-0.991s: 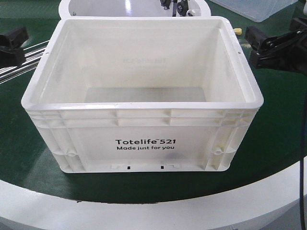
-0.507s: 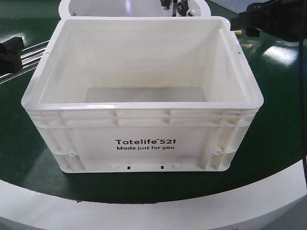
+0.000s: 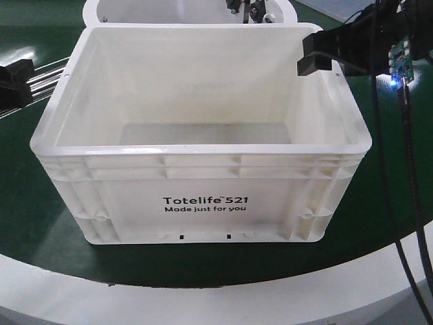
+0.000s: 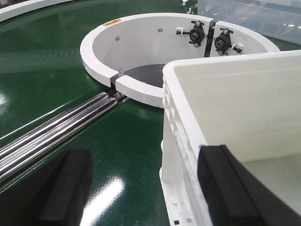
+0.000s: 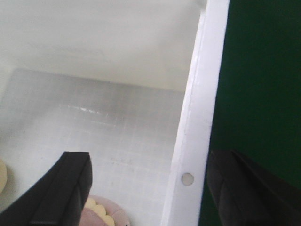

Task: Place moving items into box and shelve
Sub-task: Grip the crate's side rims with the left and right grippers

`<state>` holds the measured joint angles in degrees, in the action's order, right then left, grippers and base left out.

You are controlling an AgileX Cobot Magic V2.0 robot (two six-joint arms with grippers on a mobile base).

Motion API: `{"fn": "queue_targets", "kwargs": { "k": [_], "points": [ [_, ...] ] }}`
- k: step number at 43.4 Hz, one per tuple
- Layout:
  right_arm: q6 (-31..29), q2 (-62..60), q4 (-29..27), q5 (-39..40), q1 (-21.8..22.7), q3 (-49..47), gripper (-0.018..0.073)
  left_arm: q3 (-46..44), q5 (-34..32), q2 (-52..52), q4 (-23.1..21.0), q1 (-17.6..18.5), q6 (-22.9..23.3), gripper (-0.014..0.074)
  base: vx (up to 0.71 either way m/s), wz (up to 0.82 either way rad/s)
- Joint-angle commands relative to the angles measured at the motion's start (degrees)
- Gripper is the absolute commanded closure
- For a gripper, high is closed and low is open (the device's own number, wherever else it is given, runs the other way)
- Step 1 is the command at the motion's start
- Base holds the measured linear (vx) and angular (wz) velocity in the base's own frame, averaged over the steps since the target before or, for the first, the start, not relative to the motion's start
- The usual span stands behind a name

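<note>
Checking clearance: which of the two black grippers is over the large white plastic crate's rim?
The right gripper: its open fingers straddle the white ribbed plastic crate's right rim. The left gripper sits off beside it.

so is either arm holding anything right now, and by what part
Nothing is held. The left gripper and right gripper are both open, each lined up across a side wall of the box.
</note>
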<state>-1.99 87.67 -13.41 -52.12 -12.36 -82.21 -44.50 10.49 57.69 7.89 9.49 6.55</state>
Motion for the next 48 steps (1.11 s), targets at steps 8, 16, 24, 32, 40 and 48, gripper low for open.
{"fn": "queue_targets", "kwargs": {
  "k": [8,16,24,32,40,48],
  "points": [
    [0.84,0.04,-1.38,1.50,0.28,-2.04,0.0005,-1.69,-4.15,-1.14,-0.48,0.09,0.52,0.0032,0.00,0.00],
    [1.42,0.50,-1.26,1.49,0.28,-2.04,0.0005,-1.69,-3.79,-1.14,-0.48,0.09,0.52,0.0032,0.00,0.00],
    [1.48,2.17,-1.34,0.05,0.28,-1.93,0.0005,-1.69,-2.42,-1.14,-0.48,0.09,0.52,0.0032,0.00,0.00],
    [1.48,2.86,-1.28,-0.29,0.28,-1.93,0.0024,-1.69,-2.21,-1.14,-0.48,0.09,0.52,0.0032,0.00,0.00],
    [2.34,3.13,-1.28,-0.29,0.28,-1.93,0.0144,-1.69,-1.50,-1.14,-0.48,0.09,0.52,0.0032,0.00,0.00],
    [1.99,3.13,-1.28,-0.47,0.28,-1.93,0.0569,-1.69,0.17,-1.14,-0.59,0.09,0.52,0.0032,0.00,0.00]
  ]
}}
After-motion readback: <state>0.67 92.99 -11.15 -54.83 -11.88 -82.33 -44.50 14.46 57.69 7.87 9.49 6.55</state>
